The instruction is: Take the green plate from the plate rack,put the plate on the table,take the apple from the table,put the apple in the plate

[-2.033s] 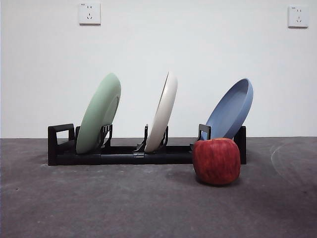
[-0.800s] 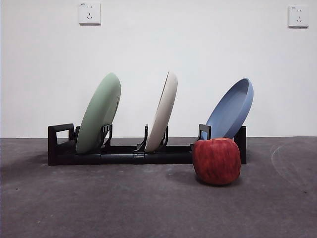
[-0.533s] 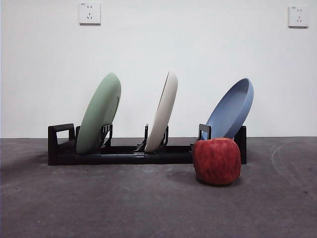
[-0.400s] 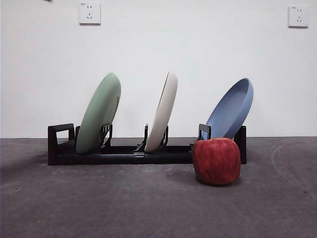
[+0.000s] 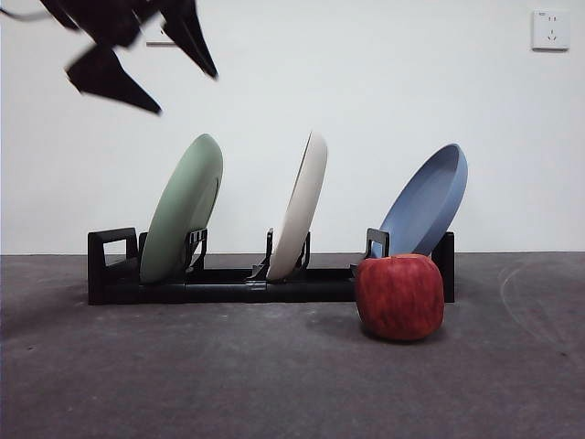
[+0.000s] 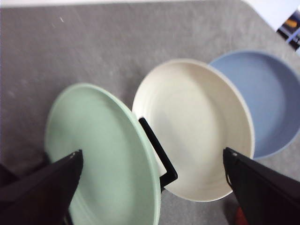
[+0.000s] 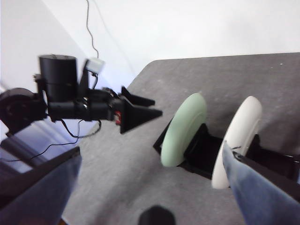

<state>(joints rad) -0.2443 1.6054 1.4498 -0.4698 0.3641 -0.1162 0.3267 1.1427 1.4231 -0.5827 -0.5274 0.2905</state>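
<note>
The plate rack (image 5: 219, 282) on the bench (image 5: 183, 384) holds three tilted plates: the green plate (image 5: 183, 208) at its handle end, a cream plate (image 5: 300, 208) in the middle, and a blue plate (image 5: 425, 201). The apple (image 5: 399, 297) sits on the bench just before the blue plate. The left hand (image 5: 137, 69) hangs above the green plate, spread wide and empty. The right hand (image 7: 150, 187) is also spread, holding nothing.

My left claw (image 7: 140, 110) has pointed black jaws on a black cylindrical wrist with a small white box and thin cables.
</note>
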